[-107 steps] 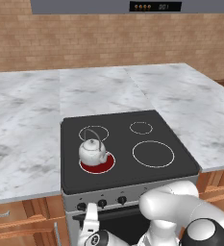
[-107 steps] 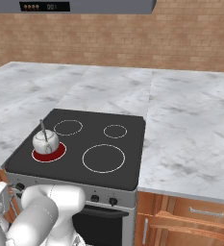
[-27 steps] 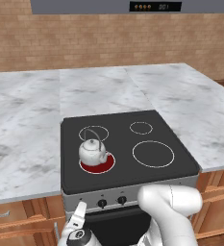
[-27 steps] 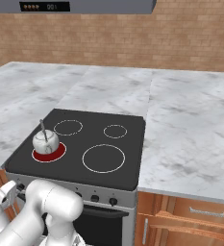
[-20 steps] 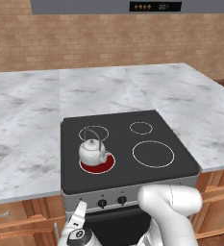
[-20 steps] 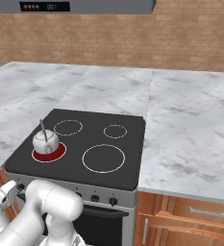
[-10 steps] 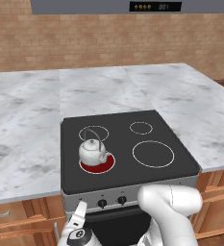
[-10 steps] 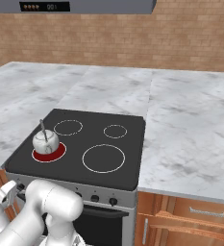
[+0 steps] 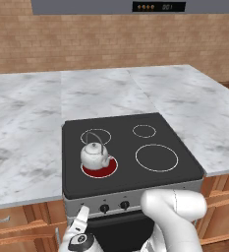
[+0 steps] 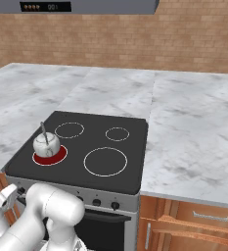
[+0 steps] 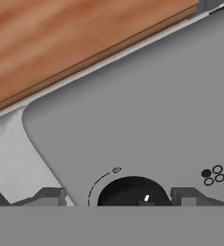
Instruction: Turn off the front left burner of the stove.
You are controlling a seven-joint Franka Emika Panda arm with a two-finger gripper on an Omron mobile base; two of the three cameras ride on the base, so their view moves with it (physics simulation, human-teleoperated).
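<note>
- I have the gripper (image 9: pixel 81 216) down at the left end of the stove's (image 9: pixel 130 147) grey panel (image 11: pixel 147 110), at about 7 o'clock from the cooktop's middle in the left base view.
- The front left burner (image 9: pixel 100 166) glows red, so it is on; a kettle (image 9: pixel 95 155) sits on it, leaning toward the burner's 10 o'clock edge.
- In the hand view a black knob (image 11: pixel 131 192) sits at 6 o'clock, between my two fingertips (image 11: pixel 48 196), one on each side of it.
- I can't tell whether the pads press the knob or just flank it (the lower half of the knob is cut off), but the jaws look wide open around it, grip unconfirmed.
- A small four-dot icon (image 11: pixel 212 175) lies at 3 o'clock from the knob, with one dot filled; I take that to mark which burner this knob serves, though I can't be sure.
- My judgement: I'm at the grasp-and-turn step, and nothing is switched off yet.
- Next I need a firm pinch, then a roll of the wrist along the arc mark (image 11: pixel 101 180) toward its end, keeping the hand centred so the fingers don't slip off.
</note>
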